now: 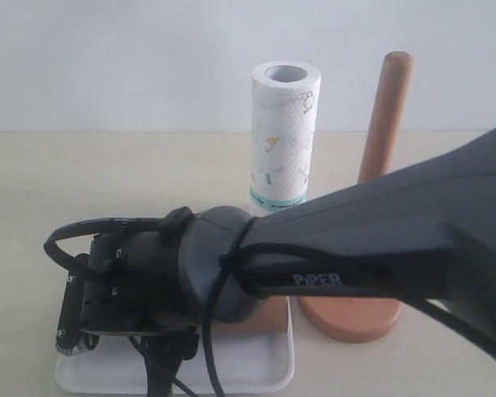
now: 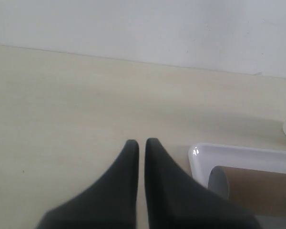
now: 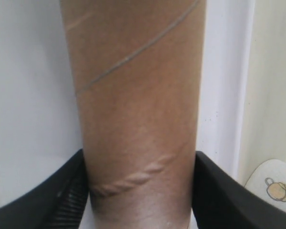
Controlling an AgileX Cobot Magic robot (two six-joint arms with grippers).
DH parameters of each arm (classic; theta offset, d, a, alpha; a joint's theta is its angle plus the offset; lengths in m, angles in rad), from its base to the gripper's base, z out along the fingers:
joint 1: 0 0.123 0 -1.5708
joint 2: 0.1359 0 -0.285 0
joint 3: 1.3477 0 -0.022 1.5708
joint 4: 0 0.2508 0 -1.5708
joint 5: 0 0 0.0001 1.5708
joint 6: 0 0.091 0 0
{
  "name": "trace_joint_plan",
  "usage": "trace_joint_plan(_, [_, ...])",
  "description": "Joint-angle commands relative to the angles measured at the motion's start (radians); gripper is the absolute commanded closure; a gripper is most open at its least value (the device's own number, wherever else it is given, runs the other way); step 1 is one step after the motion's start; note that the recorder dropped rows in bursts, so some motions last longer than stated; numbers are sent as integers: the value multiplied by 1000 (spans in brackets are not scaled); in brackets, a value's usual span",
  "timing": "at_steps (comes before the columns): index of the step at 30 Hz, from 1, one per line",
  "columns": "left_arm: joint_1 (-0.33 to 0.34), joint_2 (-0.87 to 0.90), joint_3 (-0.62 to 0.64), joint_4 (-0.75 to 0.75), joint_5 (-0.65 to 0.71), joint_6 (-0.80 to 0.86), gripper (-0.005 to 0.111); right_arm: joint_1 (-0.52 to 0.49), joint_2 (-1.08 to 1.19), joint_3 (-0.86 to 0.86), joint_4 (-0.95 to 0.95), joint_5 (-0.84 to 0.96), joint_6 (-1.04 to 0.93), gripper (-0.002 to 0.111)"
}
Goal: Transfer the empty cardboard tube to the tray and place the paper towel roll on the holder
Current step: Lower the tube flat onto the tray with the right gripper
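Note:
The empty cardboard tube (image 3: 138,95) lies on the white tray (image 3: 28,95), and my right gripper (image 3: 140,191) is shut on it, a finger pressing each side. In the exterior view the right arm reaches across to the tray (image 1: 256,376) at the front left, and only a bit of the tube (image 1: 269,314) shows behind it. The paper towel roll (image 1: 285,141) stands upright behind the tray. The wooden holder (image 1: 384,116) stands bare to its right. My left gripper (image 2: 142,145) is shut and empty, well above the table beside the tray's corner (image 2: 200,155) and the tube's open end (image 2: 219,183).
The holder's round base (image 1: 351,318) sits close to the tray's right rim. The right arm's dark forearm (image 1: 397,223) crosses in front of the roll's foot and the holder's rod. Light table surface (image 2: 86,95) stretches to the left of the tray.

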Motion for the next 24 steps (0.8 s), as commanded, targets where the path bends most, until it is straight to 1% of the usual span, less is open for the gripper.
trace_joint_plan(1, [3, -2, 4, 3, -1, 1, 103, -2, -5, -4, 4, -1, -19, 63])
trace_joint_plan(4, [3, -2, 4, 3, -1, 1, 103, -2, -5, -4, 6, -2, -27, 51])
trace_joint_plan(6, [3, -2, 4, 3, -1, 1, 103, -2, -5, -4, 10, -2, -27, 47])
trace_joint_plan(11, [3, -2, 4, 3, -1, 1, 103, -2, -5, -4, 30, -22, -51, 47])
trace_joint_plan(16, [3, -2, 4, 3, -1, 1, 103, -2, -5, -4, 33, -46, -52, 39])
trace_joint_plan(24, [3, -2, 4, 3, -1, 1, 103, -2, -7, -8, 31, -32, -36, 39])
